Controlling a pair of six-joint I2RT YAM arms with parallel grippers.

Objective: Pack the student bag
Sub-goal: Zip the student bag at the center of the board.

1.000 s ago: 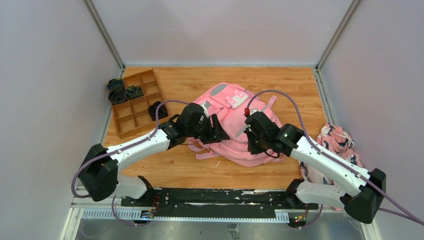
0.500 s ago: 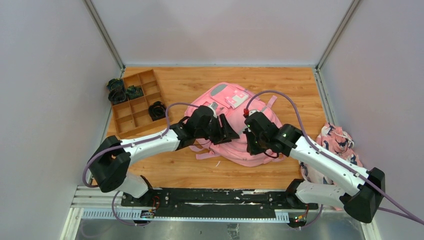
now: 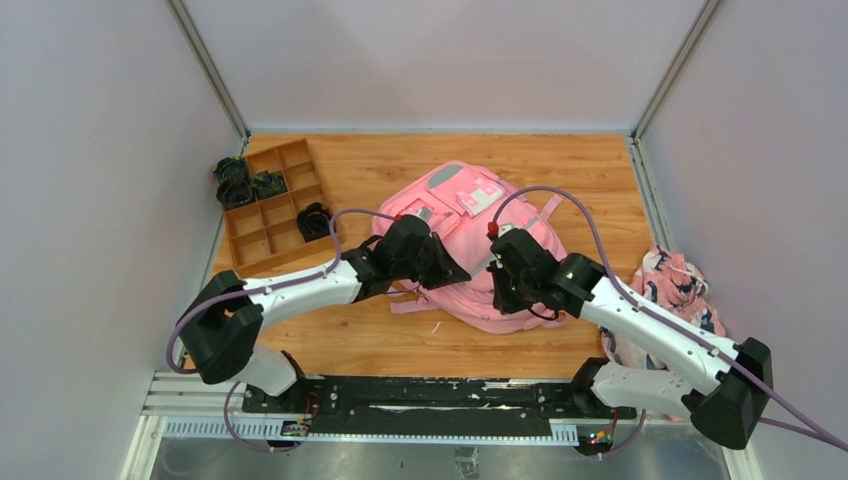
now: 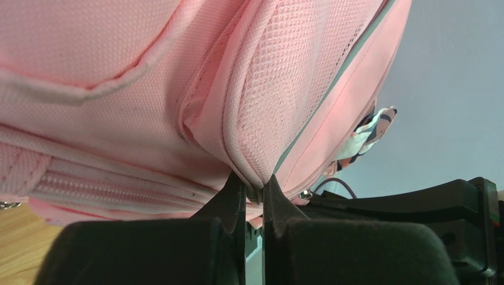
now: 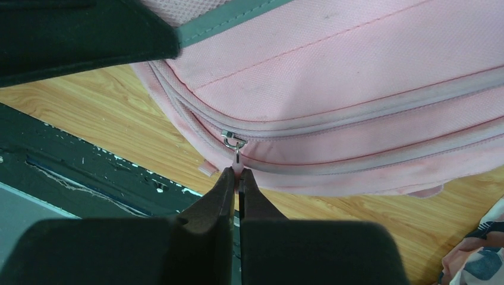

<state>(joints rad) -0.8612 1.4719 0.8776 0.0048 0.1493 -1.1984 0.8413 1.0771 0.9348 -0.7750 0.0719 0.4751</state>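
Two matching arms. My left arm (image 3: pixel 300 290) and right arm (image 3: pixel 650 325) each have long, smooth white shells, linked by chunky black joint housings. A thin purple cable (image 3: pixel 560 190) loops along each arm; the right one ends in a small red plug (image 3: pixel 492 227). Both bases sit on a black rail (image 3: pixel 430 395) flecked with chipped paint. My left gripper (image 4: pixel 254 184) and right gripper (image 5: pixel 239 175) are blocky and matte black, with fingers (image 5: pixel 223 190) tapering to narrow wedge tips.
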